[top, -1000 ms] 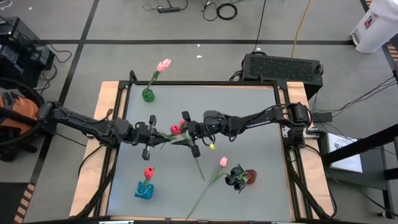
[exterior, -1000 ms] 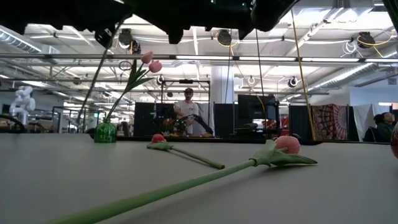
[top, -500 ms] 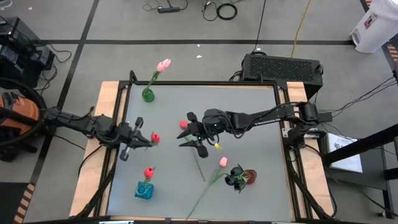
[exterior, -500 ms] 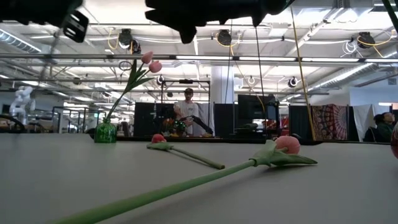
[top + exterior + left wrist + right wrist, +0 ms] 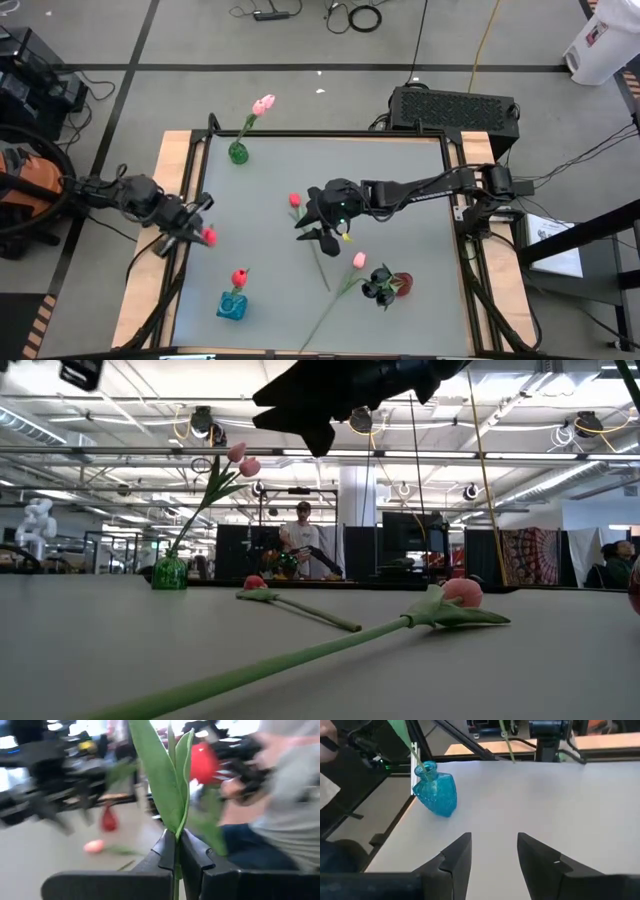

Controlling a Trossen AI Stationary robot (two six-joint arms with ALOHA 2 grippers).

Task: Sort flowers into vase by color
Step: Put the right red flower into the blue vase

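The left gripper (image 5: 176, 857) fingers pinch a red tulip (image 5: 204, 763) stem at the worktop (image 5: 400, 180) edge. The right gripper (image 5: 492, 852) fingers are wide apart, holding nothing.

Red tulip (image 5: 209, 237) clamped by its stem in the left end effector (image 5: 192, 230), left of the blue vase (image 5: 232, 306). Pink tulip (image 5: 358, 261) and red-headed tulip (image 5: 295, 200) lying flat, right of that vase. Another red tulip (image 5: 239, 277) standing upright in it.

The left wrist view is blurred: the red tulip head (image 5: 204, 762) smears. In the low view the long stem (image 5: 250, 675) runs off the bottom edge.
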